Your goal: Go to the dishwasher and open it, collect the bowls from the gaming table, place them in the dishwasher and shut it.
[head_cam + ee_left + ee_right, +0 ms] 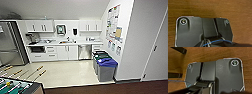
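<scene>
Dishwasher [85, 52] sits straight ahead of you, slightly right of centre, far across pale floor [65, 72], under white counter [75, 43], steel door shut. Bins [105, 67] stand nearer, to its right. You cannot tell either gripper's state. Foosball table [15, 86] sits beside you, left.

Pale kitchen floor [65, 72] bearing three lidded bins [105, 65] by the right wall; white counter [75, 42] above the lower cabinets carrying a coffee machine [32, 38] at its left end.
</scene>
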